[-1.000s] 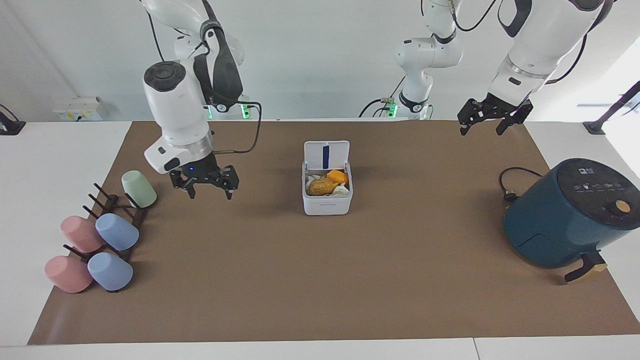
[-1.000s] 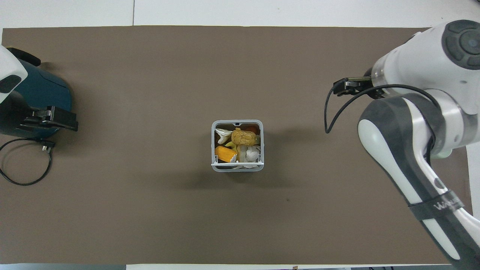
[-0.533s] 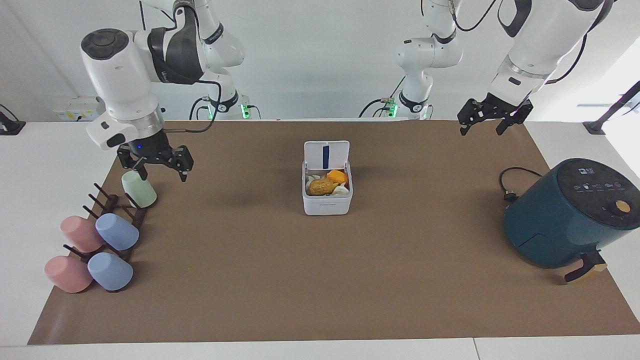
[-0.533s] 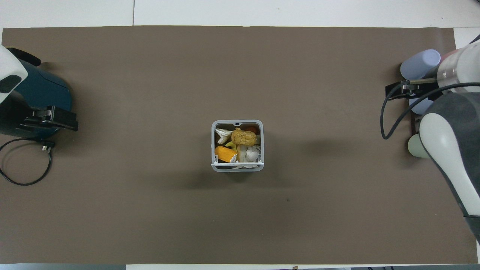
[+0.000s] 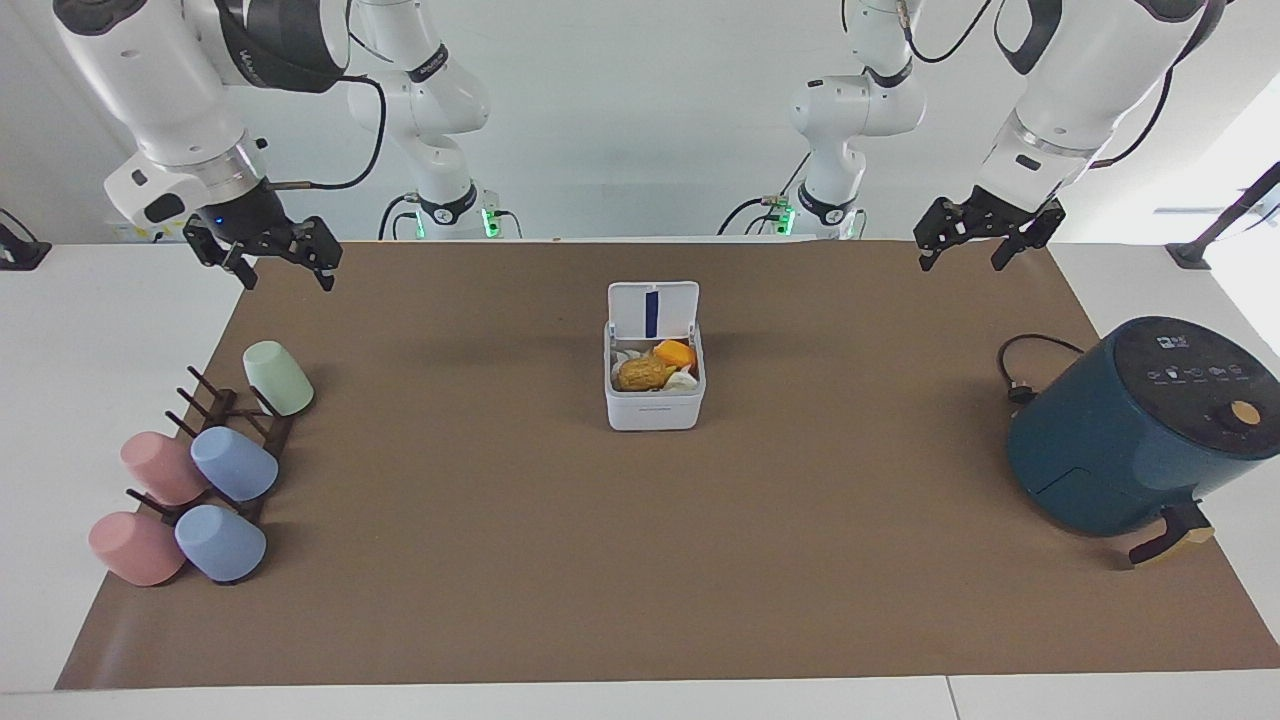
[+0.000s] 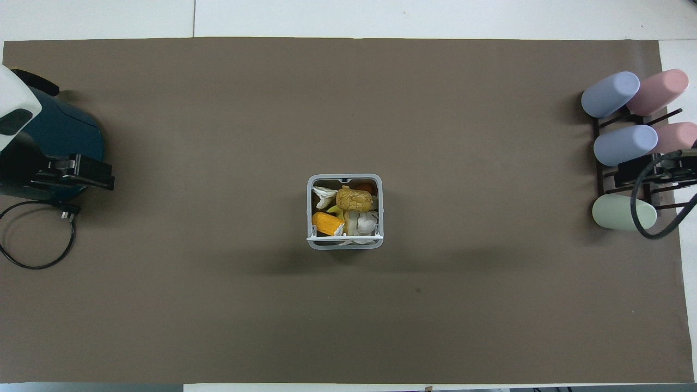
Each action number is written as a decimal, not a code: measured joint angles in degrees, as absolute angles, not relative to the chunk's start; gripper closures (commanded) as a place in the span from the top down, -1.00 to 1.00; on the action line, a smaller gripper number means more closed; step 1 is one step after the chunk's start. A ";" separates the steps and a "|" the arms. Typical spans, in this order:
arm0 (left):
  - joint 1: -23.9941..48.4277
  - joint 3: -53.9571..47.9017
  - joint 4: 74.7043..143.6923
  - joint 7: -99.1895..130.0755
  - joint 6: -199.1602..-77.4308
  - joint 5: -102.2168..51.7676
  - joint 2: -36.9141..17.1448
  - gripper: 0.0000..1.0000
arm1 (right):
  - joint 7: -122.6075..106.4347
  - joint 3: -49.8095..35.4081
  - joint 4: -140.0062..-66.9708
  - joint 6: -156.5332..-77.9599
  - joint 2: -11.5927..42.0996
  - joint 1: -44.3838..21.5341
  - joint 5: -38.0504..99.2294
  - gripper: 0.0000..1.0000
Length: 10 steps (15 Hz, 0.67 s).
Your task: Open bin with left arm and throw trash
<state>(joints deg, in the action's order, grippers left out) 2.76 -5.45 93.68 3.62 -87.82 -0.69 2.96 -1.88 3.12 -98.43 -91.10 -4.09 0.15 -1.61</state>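
Teal appliance (image 5: 1140,425), seemingly cabled, on mat (image 5: 640,560).

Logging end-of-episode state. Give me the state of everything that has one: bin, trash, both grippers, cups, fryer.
bin: lid up, blue stripe showing
trash: inside the bin
left gripper: open, empty, raised over the mat at its own end
right gripper: open, empty, raised over the mat at its own end
cups: five, tilted on the rack
air fryer: drawer shut, cord loose on the mat
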 measured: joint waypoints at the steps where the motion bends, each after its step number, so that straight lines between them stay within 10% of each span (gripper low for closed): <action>1: 2.76 -5.46 93.68 3.62 -87.82 -0.69 2.96 1.00 | -1.88 3.24 -98.41 -89.76 -4.38 -0.26 -1.60 1.00; 10: 2.76 -5.46 93.68 3.62 -87.82 -0.69 2.96 1.00 | -1.89 3.46 -98.34 -87.99 -5.53 -0.67 -1.53 1.00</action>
